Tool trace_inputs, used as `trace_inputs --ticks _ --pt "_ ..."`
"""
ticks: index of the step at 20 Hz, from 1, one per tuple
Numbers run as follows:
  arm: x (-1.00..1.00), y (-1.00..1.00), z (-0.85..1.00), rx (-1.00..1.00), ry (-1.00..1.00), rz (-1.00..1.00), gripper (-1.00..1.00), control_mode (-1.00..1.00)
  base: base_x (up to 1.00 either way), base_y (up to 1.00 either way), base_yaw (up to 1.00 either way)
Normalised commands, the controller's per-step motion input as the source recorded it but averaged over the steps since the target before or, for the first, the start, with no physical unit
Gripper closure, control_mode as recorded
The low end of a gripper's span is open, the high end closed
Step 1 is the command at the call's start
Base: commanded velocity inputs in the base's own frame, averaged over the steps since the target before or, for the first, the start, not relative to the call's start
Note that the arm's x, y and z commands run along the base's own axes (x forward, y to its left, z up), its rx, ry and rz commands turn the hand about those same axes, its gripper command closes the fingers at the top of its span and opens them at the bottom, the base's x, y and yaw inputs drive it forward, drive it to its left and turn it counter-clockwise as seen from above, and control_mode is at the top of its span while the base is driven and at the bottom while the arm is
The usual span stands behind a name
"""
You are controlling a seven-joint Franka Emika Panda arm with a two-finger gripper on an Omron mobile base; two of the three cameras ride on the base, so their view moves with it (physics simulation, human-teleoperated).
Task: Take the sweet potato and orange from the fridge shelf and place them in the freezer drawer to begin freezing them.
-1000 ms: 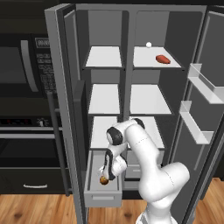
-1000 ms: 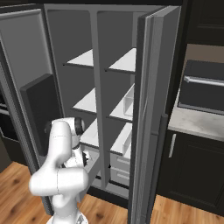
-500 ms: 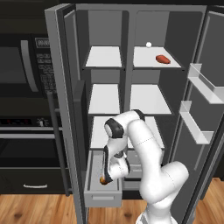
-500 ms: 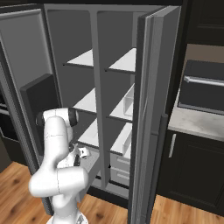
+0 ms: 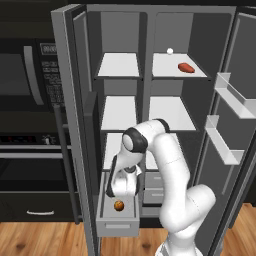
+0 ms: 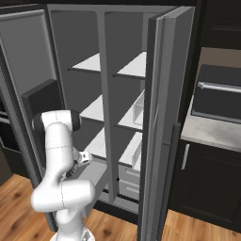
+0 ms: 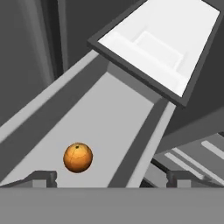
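Note:
The orange (image 5: 119, 205) lies loose on the floor of the pulled-out freezer drawer (image 5: 117, 228), at the bottom left of the fridge. My gripper (image 5: 121, 194) hangs just above it, open and holding nothing. In the hand view the orange (image 7: 78, 157) rests near the left fingertip (image 7: 43, 176), with the drawer's walls (image 7: 131, 153) running away on both sides. The sweet potato (image 5: 186, 67) sits on the top right shelf, far above the gripper. From the right base view the hand (image 6: 79, 161) hovers over the drawer (image 6: 96, 173).
A tiny white ball (image 5: 170, 50) sits behind the sweet potato on the top shelf. Both fridge doors stand open; the right door's bins (image 5: 227, 95) jut inward. Two light-grey drawers (image 5: 152, 187) lie right of the freezer drawer. An oven (image 5: 30, 150) stands to the left.
The arm's elbow has swung up and left, and the hand has lifted slightly off the orange. The orange stays in the drawer.

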Motion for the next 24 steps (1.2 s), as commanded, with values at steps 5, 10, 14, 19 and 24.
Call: trace_inputs --ticks 5,10,14,19,24 --pt "-0.22 -0.01 0.18 0.0 -0.09 0.0 -1.0 -1.0 0.0 0.0 0.0" --pt "-0.28 -0.06 0.4 0.01 -0.12 0.0 -1.0 -1.0 0.0 0.0 0.0" --pt "-0.32 -0.07 0.45 0.0 -0.12 0.0 -1.0 -1.0 0.0 0.0 0.0" --pt "-0.36 -0.1 0.49 0.0 -0.14 0.0 -1.0 -1.0 0.0 0.0 0.0" --pt "-0.41 -0.03 0.49 -0.03 -0.12 0.0 -1.0 -1.0 0.0 0.0 0.0"
